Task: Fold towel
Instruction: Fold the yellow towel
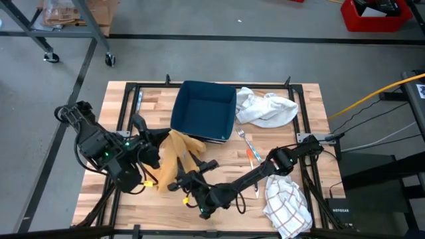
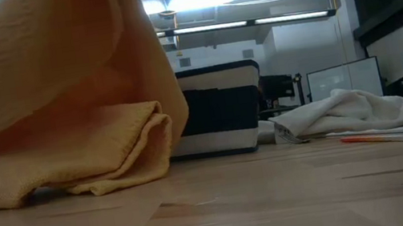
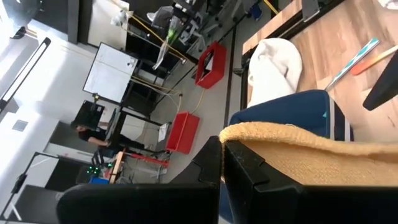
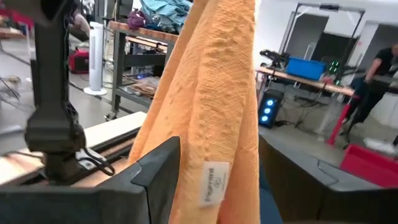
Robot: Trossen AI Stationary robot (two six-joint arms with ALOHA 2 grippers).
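A soft mustard-yellow terry-cloth towel (image 1: 178,154) hangs partly lifted near the front-left of the wooden tabletop (image 1: 292,126), its lower folds bunched on the wood just in front of a dark blue square tray (image 1: 204,109). The left gripper (image 1: 154,150) has its fingers clamped on the towel's upper edge. The right gripper (image 1: 184,180) waits with fingers partly open around the hanging cloth. The towel looks light, limp and easy to grip; a corner or hem seems the best hold. A small white sewn label (image 4: 214,184) shows, its writing unreadable.
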